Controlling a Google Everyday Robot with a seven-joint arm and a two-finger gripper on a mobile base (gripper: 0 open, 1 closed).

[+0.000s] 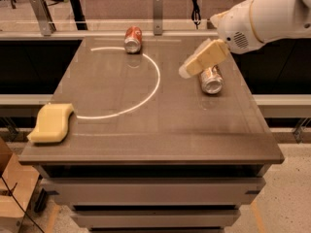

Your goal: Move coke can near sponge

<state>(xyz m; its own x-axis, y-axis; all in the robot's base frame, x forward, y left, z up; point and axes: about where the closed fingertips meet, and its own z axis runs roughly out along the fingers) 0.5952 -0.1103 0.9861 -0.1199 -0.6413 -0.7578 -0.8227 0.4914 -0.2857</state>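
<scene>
- Your gripper (192, 68) hovers over the right half of the table (170, 130), near its right edge; you cannot tell whether it is apart or together.
- Open tabletop spreads to its left.
- The coke can (133, 39) lies on its side, left of and beyond the gripper, by the far edge. Its long axis runs front-to-back, silver end facing the camera.
- The sponge (51, 123) sits far left, at the near corner.

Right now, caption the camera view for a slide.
Gripper hovers by a silver can at right; coke can lies at the far edge of the table, sponge front left.
</scene>
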